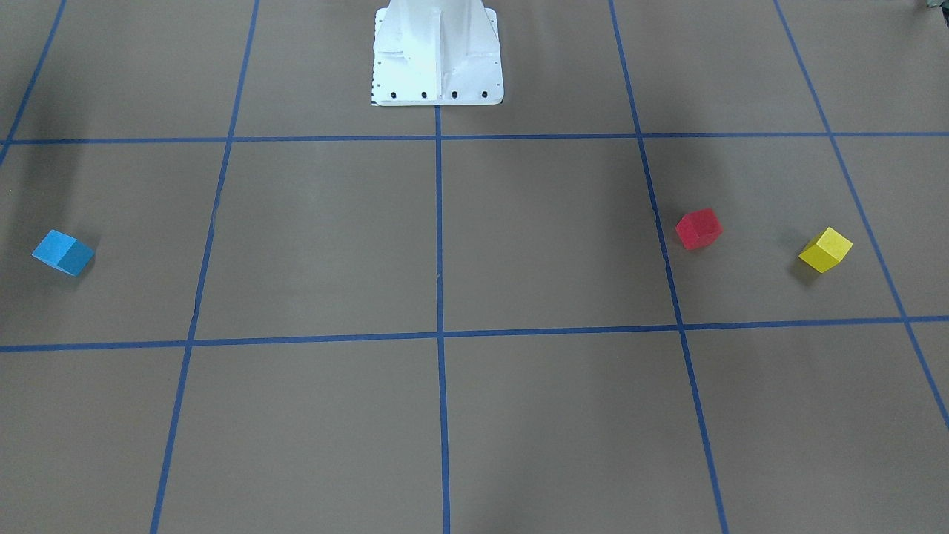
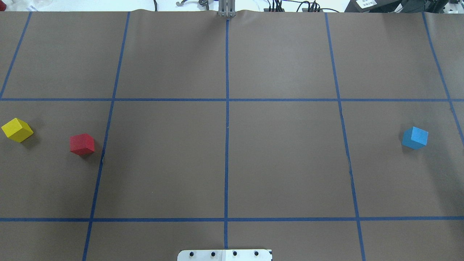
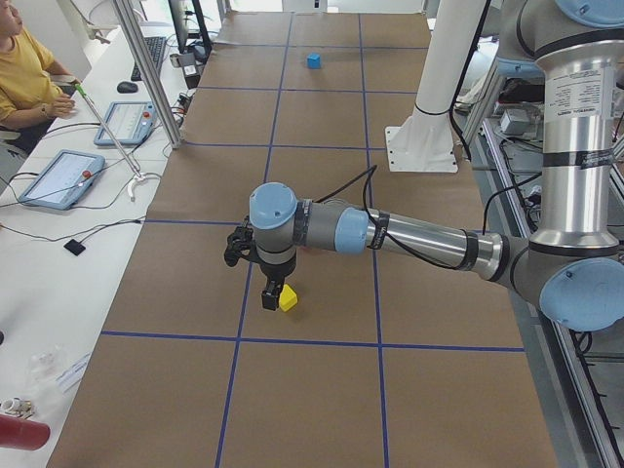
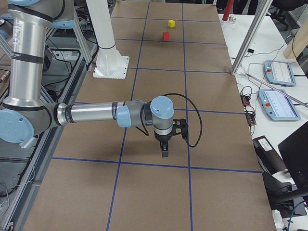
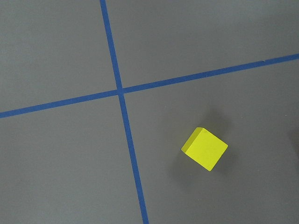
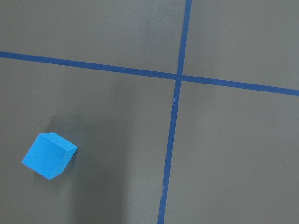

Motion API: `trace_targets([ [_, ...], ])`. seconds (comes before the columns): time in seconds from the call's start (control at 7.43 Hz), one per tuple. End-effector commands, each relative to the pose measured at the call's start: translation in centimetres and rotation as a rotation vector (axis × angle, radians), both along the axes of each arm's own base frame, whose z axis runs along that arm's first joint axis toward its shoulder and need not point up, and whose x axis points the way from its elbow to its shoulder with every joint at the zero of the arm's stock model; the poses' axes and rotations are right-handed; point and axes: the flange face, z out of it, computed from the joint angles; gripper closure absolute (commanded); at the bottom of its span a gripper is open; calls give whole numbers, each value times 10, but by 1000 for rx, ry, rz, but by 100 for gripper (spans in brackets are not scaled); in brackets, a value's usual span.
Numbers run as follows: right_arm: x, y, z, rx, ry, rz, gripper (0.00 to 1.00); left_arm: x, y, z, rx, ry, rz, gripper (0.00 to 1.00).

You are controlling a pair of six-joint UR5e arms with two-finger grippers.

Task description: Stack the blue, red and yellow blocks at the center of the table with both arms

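Yellow block (image 2: 17, 129), red block (image 2: 82, 144), blue block (image 2: 415, 137), unstacked

Probably a robotics lab: teach pendants (image 4: 277, 103), grid-taped table (image 2: 290, 163).

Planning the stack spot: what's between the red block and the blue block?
Only bare table with blue tape lines lies between red block and blue block, per the overhead view.

Seen steeply from behind the white base (image 2: 224, 255) and from opposite it, sharing the tape grid (image 2: 227, 99); obliquely from either side; close-up downward from wrist cameras
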Motion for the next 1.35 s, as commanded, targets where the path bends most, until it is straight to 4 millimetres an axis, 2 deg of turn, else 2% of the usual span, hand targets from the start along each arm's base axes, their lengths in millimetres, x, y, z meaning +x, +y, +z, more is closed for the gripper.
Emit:
trace_targets([
  [0.0, 0, -1, 1, -7, 2, 6, 0, -1, 3, -12, 25, 0, -2, 0],
  [0.27, 0, -7, -9, 79, 5, 10, 0, 0, 2, -17, 36, 0, 0, 0],
  [0.4, 0, -13, -19, 99, -8, 19, 0, -1, -1, -26, 58, 5, -1, 0],
  [0.54, -2, -13, -20, 96, -29, 17, 0, -2, -11, -50, 113, 9, -3, 0],
  [0.67, 0, -16, -27, 148, -31, 17, 0, -6, -16, -67, 161, 8, -13, 0],
  [0.81, -1, -21, -41, 166, -50, 77, 0, -7, -33, -86, 263, -15, -21, 0],
  [0.94, -15, -27, -63, 46, -103, 219, 0, -8, -45, -88, 309, -34, -26, 0],
  [1.08, -40, -28, -75, -12, -135, 275, 1, -6, -47, -101, 334, -32, -24, 0],
  [1.21, -75, -28, -87, -75, -134, 343, 1, -6, -48, -101, 341, -32, -23, 0],
])
